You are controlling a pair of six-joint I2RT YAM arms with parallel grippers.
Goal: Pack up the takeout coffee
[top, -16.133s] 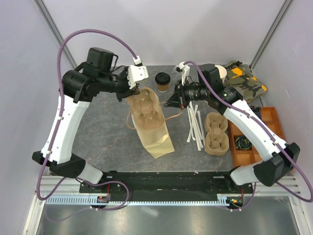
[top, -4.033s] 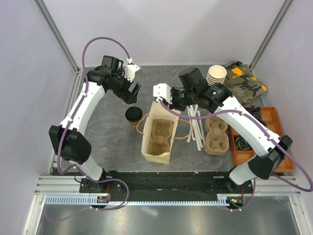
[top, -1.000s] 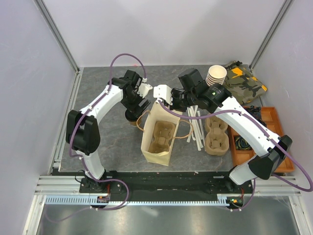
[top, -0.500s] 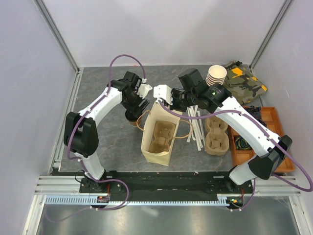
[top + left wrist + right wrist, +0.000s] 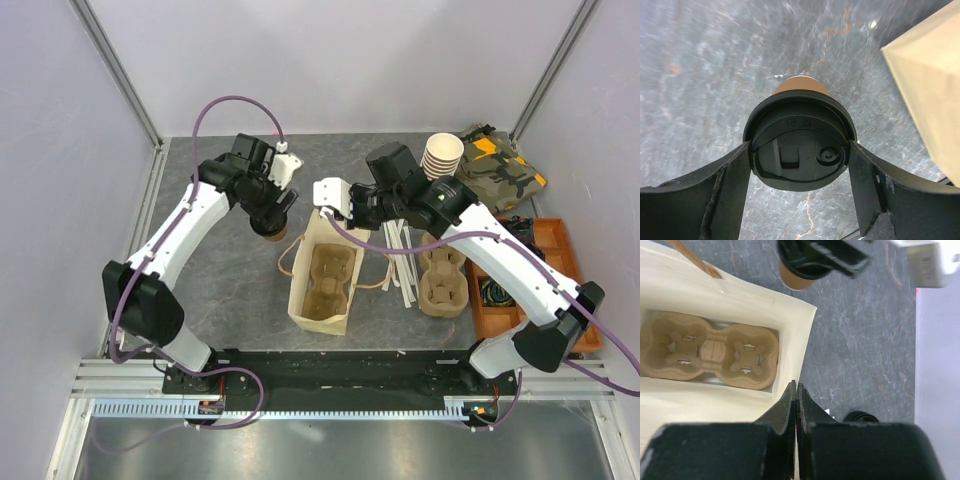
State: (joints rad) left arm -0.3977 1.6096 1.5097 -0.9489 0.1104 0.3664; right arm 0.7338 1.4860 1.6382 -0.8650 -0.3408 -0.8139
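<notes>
The left gripper hangs over the far left part of the grey table, its two fingers spread just wide enough to press against both sides of the black lid of the takeout coffee. The wrist view looks straight down on that lid, with the brown cup wall showing beyond it. Whether the cup's base touches the tabletop cannot be told. The cup sits just outside the far left corner of the open paper bag and apart from its wall. Left of the cup, grey tabletop runs out to the metal side rail. On the other side the room is tighter, as the right gripper reaches in over the bag's far edge. Its fingers are pressed together on the bag's rim, with only a sliver of paper between them. The bag stands with its mouth open, and inside it lies a moulded cup carrier with two wells — both without cups. Right of the bag lie white stirrers, then a second carrier, then an orange tray at the table's right edge. A stack of lidless paper cups and a camouflage cloth fill the far right corner.
</notes>
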